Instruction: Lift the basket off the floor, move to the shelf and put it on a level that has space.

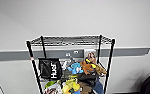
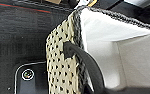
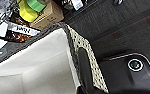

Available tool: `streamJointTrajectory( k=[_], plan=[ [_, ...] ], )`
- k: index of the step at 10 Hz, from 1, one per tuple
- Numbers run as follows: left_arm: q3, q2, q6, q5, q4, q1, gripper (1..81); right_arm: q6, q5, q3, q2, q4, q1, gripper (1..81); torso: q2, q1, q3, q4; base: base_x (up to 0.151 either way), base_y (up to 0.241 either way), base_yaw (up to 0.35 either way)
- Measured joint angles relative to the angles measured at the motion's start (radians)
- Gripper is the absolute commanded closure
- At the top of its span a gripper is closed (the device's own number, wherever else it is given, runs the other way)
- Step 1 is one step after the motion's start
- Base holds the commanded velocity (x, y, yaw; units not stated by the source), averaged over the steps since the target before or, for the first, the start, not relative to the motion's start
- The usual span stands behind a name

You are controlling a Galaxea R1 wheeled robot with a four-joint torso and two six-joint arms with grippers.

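- A pale grey wall (image 1: 73, 17) stands behind the tall black wire shelf (image 1: 70, 60); its top level (image 1: 71, 40) is bare, with toys (image 1: 84, 67) on lower tiers.
- The cream woven basket (image 2: 63, 65) with white lining hangs over dark carpet (image 2: 18, 32), black loop handles at each wrist camera.
- Whether either gripper is clamped, I cannot tell.

Basket (image 3: 36, 65) above dark floor (image 3: 121, 27)

My left gripper (image 2: 108, 91) sits close at the basket's (image 2: 61, 75) nine o'clock loop handle (image 2: 77, 53), my right gripper (image 3: 91, 91) at its three o'clock handle (image 3: 84, 65), both wrists angled floorward.
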Motion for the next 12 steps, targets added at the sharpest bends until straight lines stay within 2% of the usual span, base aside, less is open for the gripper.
streamJointTrajectory(
  k=[12],
  plan=[
    [0.000, 0.000, 0.000, 0.000, 0.000, 0.000, 81.1, 0.000, 0.000, 0.000, 0.000, 0.000, -0.002, 81.1, 0.000, 0.000, 0.000, 0.000, 0.090, 0.000, 0.000]
  ],
)
